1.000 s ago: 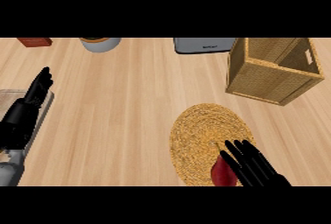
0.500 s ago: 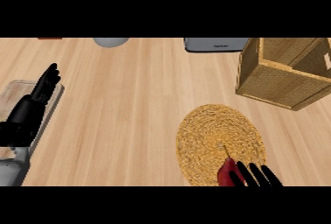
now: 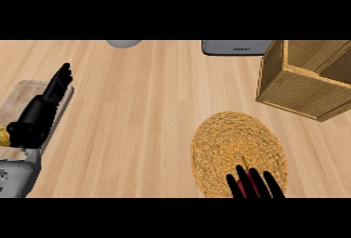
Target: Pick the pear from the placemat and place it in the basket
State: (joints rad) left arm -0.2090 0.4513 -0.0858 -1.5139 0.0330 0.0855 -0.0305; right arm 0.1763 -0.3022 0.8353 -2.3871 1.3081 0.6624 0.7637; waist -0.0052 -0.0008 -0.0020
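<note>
Head view, the only one. Right hand (image 3: 254,185) enters at the lower edge, over the near rim of the woven placemat (image 3: 237,144). Only its fingers show; they point away from the robot and lie fairly straight, side by side. Between and under them a red sliver shows, taken to be the pear (image 3: 254,186). Cannot tell whether the fingers wrap it from below or merely rest on it, so the grip is not confirmed; what shows reads as uncurled.

Pear position: directly beneath the right hand's fingers, at the placemat's near edge, mostly hidden and partly cut by the frame. The visible strip runs along the fingers, so the long axis appears to lie fore-and-aft, in line with the hand. Judgement only.

Basket (image 3: 310,76): ahead of the right hand and somewhat to its right, well apart from it, past the far rim of the placemat. Open top faces up; near wall stands between hand and opening.

Left hand (image 3: 49,100): far to the left of the right hand, fingers straight and pointing away, resting above a pale tray (image 3: 21,95). Well apart from pear and basket alike.

Relation that matters: the right hand is plainly the nearer to the pear, and the carry would run forward and rightward, up over the basket's near wall. Step judged: the grasp on the pear.
</note>
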